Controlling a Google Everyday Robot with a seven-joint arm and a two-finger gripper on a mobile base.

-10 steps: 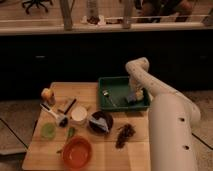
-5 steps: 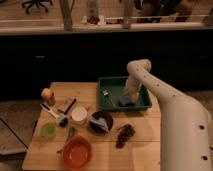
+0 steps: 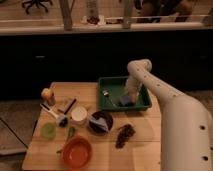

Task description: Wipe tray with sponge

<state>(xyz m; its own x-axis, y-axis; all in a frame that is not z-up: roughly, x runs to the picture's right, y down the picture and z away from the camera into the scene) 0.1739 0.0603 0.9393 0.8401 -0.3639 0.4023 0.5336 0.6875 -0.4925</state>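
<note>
Presently, gripper [image 3: 128,96] sits low inside tray [image 3: 122,78], front-right area, directly atop sponge [image 3: 125,102]. Sponge lies on tray floor; judged pressed flat there for wiping stroke. Whether gripper is closed on sponge or only bearing down: cannot tell. Front rim and right wall close by, little travel that way. Open floor lies leftward and rearward, except small pale item [image 3: 106,92] near left wall. Dark bowl [image 3: 100,122] outside the front-left corner.

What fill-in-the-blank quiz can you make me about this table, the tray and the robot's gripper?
1. The gripper reaches down into the dark ____ tray.
2. The round bowl nearest the table's front edge is ____.
3. The pale blue block under the gripper is a ____.
Missing words: green; orange; sponge.
</note>
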